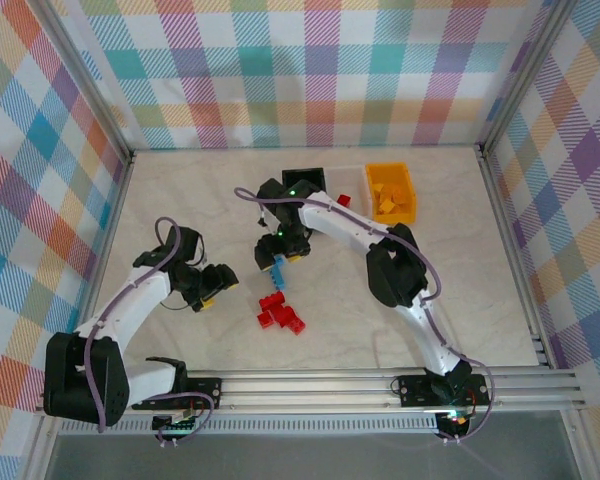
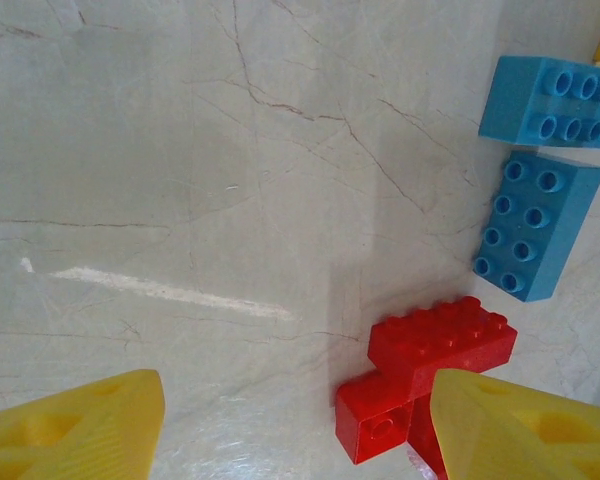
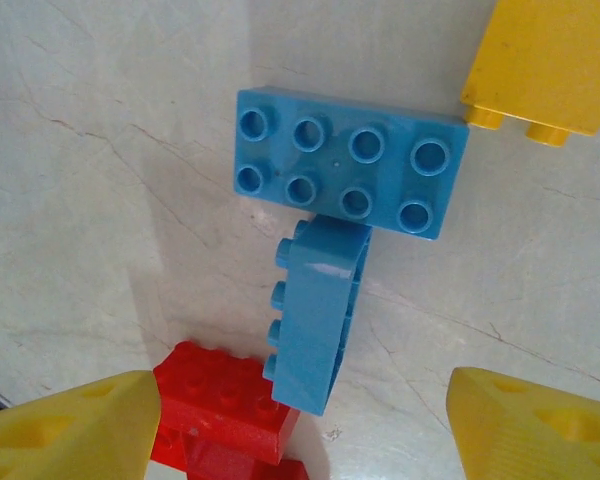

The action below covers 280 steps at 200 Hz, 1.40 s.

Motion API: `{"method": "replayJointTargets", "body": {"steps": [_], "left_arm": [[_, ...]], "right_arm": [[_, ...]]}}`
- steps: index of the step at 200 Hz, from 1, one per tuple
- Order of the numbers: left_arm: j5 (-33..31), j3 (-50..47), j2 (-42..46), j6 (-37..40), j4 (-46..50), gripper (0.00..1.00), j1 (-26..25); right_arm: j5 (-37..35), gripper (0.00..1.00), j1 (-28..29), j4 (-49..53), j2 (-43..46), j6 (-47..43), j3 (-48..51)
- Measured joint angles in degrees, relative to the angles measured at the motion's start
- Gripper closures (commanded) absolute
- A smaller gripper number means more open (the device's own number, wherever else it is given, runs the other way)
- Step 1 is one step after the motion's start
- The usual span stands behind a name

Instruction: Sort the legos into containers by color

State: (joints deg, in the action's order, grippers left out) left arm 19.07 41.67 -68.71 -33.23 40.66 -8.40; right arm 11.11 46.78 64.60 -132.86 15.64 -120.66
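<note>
From above, the marble tabletop (image 1: 180,210) carries three bins in a row at its far side: a black bin (image 1: 302,176), a clear bin (image 1: 356,177) and an orange bin (image 1: 408,195) with yellow pieces lying in it. The right arm (image 1: 350,230) reaches across to the middle, its wrist over the blue bricks (image 1: 278,268). Just nearer lie the red bricks (image 1: 280,312), bunched together. The left arm (image 1: 130,300) bends in from the left, its head close to the left of the red bricks and apart from them.

In the left wrist view, the left fingers (image 2: 75,435) are yellow and stand wide apart, with mostly bare tabletop between them and nothing gripped. The red bricks lie touching one another just beside the right-hand finger, which hides part of them. The two blue bricks lie beyond, close together at the right edge.

In the right wrist view, the right fingers (image 3: 70,430) also stand wide apart and hold nothing. One blue brick lies flat with its studs up. The second stands on its long side, studs pointing left, its end touching the first. A red brick lies against its near end, by the left-hand finger. A yellow brick (image 3: 545,65) lies at the top right corner
</note>
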Motion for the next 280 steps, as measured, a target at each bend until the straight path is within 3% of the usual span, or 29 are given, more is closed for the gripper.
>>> {"method": "replayJointTargets", "body": {"steps": [123, 200, 280], "left_arm": [[0.63, 1.46, -2.71, 1.14, -0.17, 0.28, 0.31], [1.07, 1.70, -3.89, 1.33, -0.31, 0.28, 0.31], [1.11, 1.70, -4.66, 1.31, -0.42, 0.29, 0.31]], "right_arm": [[-2.12, 0.39, 0.55, 0.42, -6.01, -0.31, 0.13], [-4.48, 0.68, 0.90, 0.85, -6.34, -1.51, -0.33], [-6.16, 0.77, -0.28, 0.20, -1.55, -1.46, 5.35]]}}
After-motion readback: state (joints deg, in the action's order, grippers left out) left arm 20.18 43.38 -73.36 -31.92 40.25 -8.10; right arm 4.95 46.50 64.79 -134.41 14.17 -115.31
